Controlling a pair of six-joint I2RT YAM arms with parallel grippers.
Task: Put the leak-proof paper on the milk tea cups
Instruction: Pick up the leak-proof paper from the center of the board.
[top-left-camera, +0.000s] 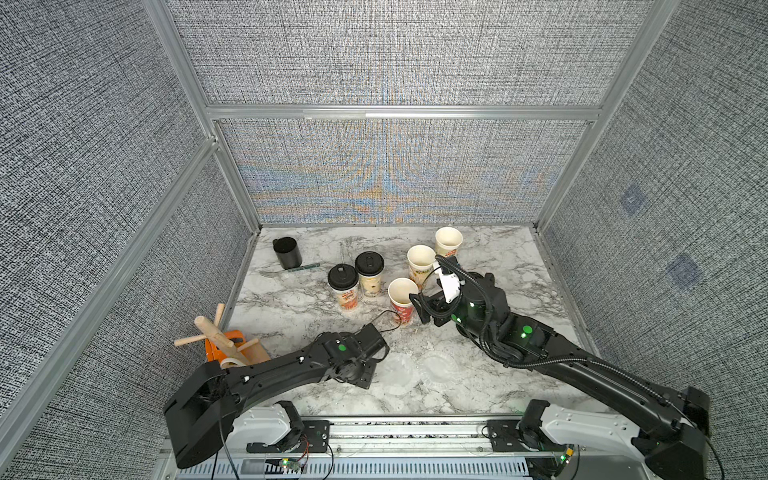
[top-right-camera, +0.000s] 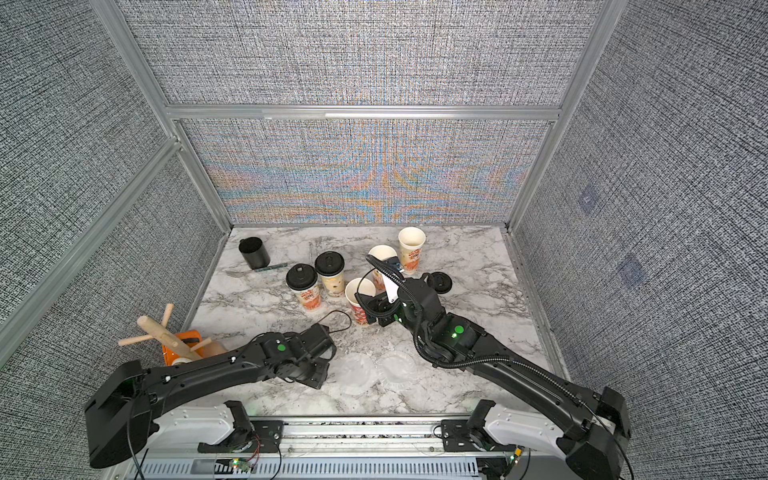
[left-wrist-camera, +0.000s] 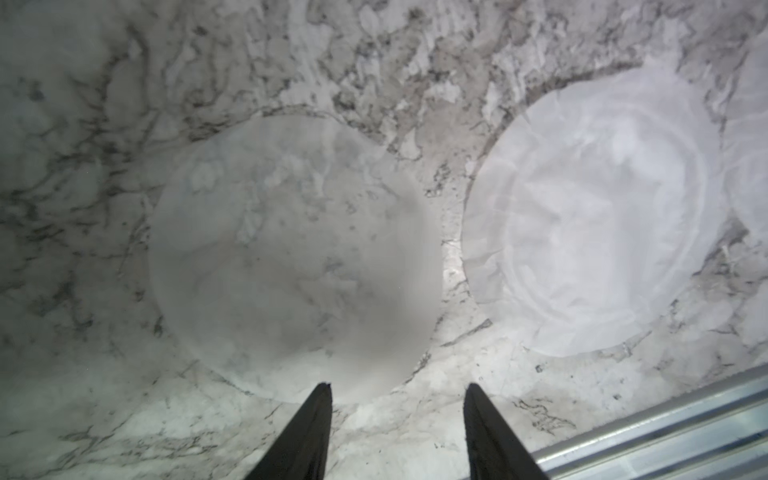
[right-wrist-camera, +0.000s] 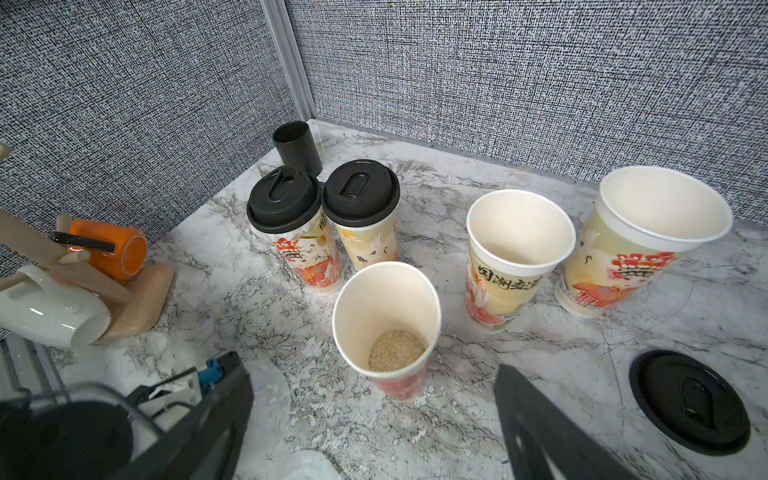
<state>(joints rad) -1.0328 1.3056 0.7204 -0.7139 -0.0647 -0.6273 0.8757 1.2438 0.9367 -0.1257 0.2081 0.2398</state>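
Whitish translucent round paper sheets (top-left-camera: 397, 372), crinkle-edged, lie flat on the grey-veined marble tabletop (top-left-camera: 291, 307) near its front edge. None is on a cup yet.

Left wrist view: the nearest sheet (left-wrist-camera: 291, 257) sits just ahead of the left gripper (left-wrist-camera: 399, 386). Its rim is almost at the fingertips (left-wrist-camera: 322, 399) but not between them. The second sheet (left-wrist-camera: 590, 212) lies beside it, with a narrow strip of marble between. What looks like a third is cut off by the frame edge. Left jaws stand apart and empty, pointing down at the table.

The disc is round, so there is no long axis to line up with; the edge is what matters. The sheet lies flush on the marble. Judgement: the tips must advance over the rim and lift an edge, and paper this thin may slip or crumple.

The left arm is clearly nearer the paper. The right gripper (right-wrist-camera: 371, 365) hovers by the tall white printed paper cups, jaws wide and empty. The nearest open cup (right-wrist-camera: 386, 316), with tan grains in its bottom, is straight ahead of it. Two more open cups (right-wrist-camera: 519, 245) stand beyond, and two others wear black plastic lids (right-wrist-camera: 286, 199).

Seen from the sheets, that nearest open cup lies farther back on the table, so the carry runs that way.
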